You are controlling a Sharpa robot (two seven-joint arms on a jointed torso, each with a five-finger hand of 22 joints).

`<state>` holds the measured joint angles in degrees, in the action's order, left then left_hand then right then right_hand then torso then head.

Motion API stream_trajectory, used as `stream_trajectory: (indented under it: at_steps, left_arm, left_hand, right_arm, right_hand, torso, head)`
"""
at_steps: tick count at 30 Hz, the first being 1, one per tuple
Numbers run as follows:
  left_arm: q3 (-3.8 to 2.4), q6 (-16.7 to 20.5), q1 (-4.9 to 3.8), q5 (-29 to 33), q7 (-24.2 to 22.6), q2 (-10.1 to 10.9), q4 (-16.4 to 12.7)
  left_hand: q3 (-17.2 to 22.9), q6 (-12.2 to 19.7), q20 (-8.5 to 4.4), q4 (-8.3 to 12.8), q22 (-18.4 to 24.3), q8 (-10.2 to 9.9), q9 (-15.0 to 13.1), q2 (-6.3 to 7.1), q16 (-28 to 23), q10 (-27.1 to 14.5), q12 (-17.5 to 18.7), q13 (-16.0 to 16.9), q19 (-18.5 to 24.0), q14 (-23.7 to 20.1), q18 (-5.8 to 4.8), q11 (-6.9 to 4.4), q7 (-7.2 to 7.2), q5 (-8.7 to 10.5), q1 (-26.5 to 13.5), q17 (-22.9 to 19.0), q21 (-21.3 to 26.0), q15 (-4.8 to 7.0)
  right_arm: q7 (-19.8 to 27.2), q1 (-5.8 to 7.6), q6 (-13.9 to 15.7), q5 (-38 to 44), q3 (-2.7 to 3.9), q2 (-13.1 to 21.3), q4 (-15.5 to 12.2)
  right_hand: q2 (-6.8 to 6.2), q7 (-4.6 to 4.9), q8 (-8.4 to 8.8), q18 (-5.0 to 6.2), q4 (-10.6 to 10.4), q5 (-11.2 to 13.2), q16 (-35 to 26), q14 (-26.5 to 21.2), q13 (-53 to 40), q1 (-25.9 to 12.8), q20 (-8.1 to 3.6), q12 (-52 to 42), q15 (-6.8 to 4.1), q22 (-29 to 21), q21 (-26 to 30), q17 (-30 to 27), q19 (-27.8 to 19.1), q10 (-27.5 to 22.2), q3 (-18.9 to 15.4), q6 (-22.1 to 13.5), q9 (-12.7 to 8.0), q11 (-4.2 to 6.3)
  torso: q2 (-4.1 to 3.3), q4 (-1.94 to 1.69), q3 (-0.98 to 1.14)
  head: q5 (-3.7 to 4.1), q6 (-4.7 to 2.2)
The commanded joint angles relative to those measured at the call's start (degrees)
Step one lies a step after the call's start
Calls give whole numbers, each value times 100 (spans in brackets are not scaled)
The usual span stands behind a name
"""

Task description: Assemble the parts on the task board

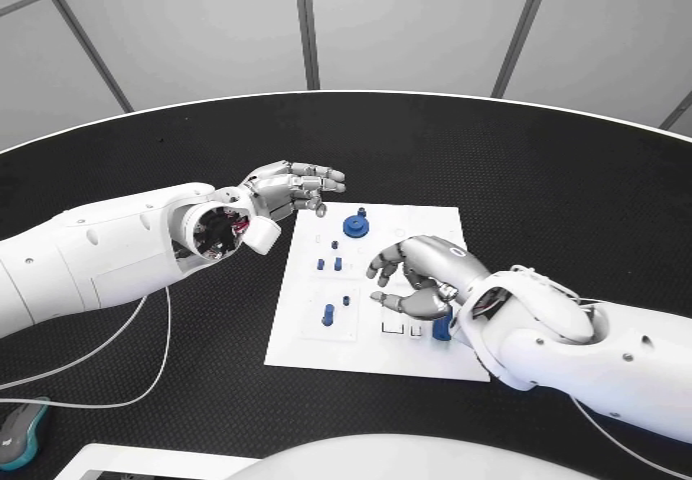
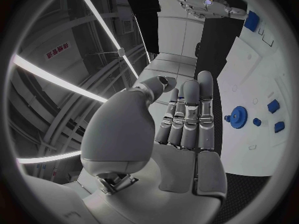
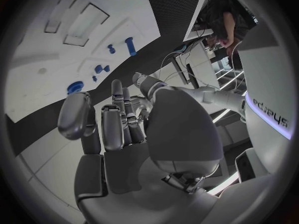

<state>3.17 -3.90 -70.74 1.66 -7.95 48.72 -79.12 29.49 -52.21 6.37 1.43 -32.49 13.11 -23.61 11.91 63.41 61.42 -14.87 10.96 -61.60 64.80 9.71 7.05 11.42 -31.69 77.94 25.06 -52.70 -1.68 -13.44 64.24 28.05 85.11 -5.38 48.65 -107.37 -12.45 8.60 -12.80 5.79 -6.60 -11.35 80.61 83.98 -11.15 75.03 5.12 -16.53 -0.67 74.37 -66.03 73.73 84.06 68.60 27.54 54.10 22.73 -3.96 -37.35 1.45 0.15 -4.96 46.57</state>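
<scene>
The white task board (image 1: 433, 225) lies mid-table. On it stand a blue gear (image 1: 356, 225), small blue pegs (image 1: 329, 264) and longer blue pieces (image 1: 329, 316). A blue block (image 1: 441, 328) sits at the board's near right, beside my right wrist. My right hand (image 1: 414, 275) hovers over the board's right half, fingers spread, palm bare in the right wrist view (image 3: 118, 134). My left hand (image 1: 296, 187) floats just off the board's far left corner, fingers extended and holding nothing (image 2: 187, 119). The left wrist view shows the gear (image 2: 238, 117) and pegs (image 2: 273, 106).
Thin white cables (image 1: 144, 350) trail over the black table under my left arm. A teal object (image 1: 15, 432) lies at the near left edge, a white tray corner (image 1: 130, 462) in front. The board has empty rectangular slots (image 1: 397, 327) near the blue block.
</scene>
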Motion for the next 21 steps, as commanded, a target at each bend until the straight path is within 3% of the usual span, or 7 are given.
stream_trajectory:
  at_steps: [1, 6, 10, 12, 14, 17, 21]
  left_arm:
    - [1, 5, 7, 0, -1, -1, 15]
    - [1, 6, 28, 1, -2, -20, 48]
    - [2, -14, 43, 3, -6, -38, 53]
    - [2, -15, 47, 3, -6, -39, 58]
    - [3, -16, 51, 10, -6, -40, 68]
    - [3, -19, 56, 29, -7, -45, 78]
    - [3, -34, 60, 41, -6, -59, 84]
  left_hand:
    - [-35, 26, 10, -9, -5, 39, 3, -64, 20, -47, -22, 10, 35, -22, 90, -7, -3, -13, 5, -8, -31, -16]
    - [-36, 25, 10, -7, -8, 41, 3, -68, 19, -47, -26, 10, 39, -24, 90, -8, -4, -14, 10, -10, -34, -15]
    - [-36, 25, 10, -7, -8, 41, 3, -68, 19, -47, -26, 10, 39, -24, 90, -8, -4, -14, 10, -10, -34, -15]
    - [-36, 25, 10, -7, -8, 41, 3, -68, 19, -47, -26, 10, 39, -24, 90, -8, -4, -14, 10, -10, -34, -15]
    - [-37, 22, 10, -5, -11, 44, 3, -75, 19, -47, -31, 11, 44, -27, 90, -9, -5, -15, 15, -13, -38, -15]
    - [-37, 22, 10, -5, -11, 44, 3, -75, 19, -47, -31, 11, 44, -27, 90, -9, -5, -15, 15, -13, -38, -15]
    - [-37, 22, 10, -5, -11, 44, 3, -75, 19, -47, -31, 11, 44, -27, 90, -9, -5, -15, 15, -13, -38, -15]
  right_arm:
    - [-135, 51, 16, -598, 3, 806, -177]
    - [-358, 82, -20, -833, 1, 1321, -348]
    - [-660, 65, 14, -908, -25, 1613, -382]
    - [-768, 38, 42, -919, -37, 1667, -380]
    - [-915, -11, 71, -928, -50, 1707, -381]
    - [-1139, -82, 117, -936, -72, 1705, -380]
    - [-1373, -159, 155, -941, -97, 1618, -357]
  right_hand:
    - [-53, -107, -65, -155, -78, -21, 130, 308, -210, -81, -114, -276, -122, 227, -341, 184, 151, 526, -18, 145, 15, 147]
    - [-123, -199, -115, -185, -154, -52, 160, 332, -813, -50, -220, -809, -217, 343, -489, 223, 190, 747, -86, 245, 24, 250]
    - [-120, -261, -242, -217, -353, -52, 222, 365, -2445, -89, -261, -2177, -270, 471, -642, 312, 223, 562, -226, 312, 157, 321]
    - [-117, -286, -307, -244, -482, -61, 301, 393, -3530, -222, -267, -3209, -267, 564, -782, 441, 256, 832, -321, 353, 224, 327]
    - [-134, -317, -420, -266, -748, -237, 382, 416, -4626, -401, -286, -4200, -285, 655, -904, 562, 281, 928, -539, 321, 391, 336]
    - [-159, -319, -518, -279, -934, -670, 434, 427, -5182, -454, -295, -4658, -281, 716, -976, 643, 290, 939, -780, 246, 565, 328]
    - [-126, -319, -581, -308, -996, -738, 535, 457, -5784, -569, -287, -5195, -278, 821, -1125, 819, 317, 1093, -1070, 172, 707, 325]
  torso:
    - [39, 72, 15]
    - [56, 124, 52]
    - [67, 138, 60]
    - [73, 150, 67]
    - [75, 170, 74]
    - [81, 202, 86]
    - [84, 225, 87]
  head:
    - [117, -33]
    - [285, -74]
    - [484, -93]
    - [540, -79]
    - [572, -69]
    - [562, -58]
    - [570, -40]
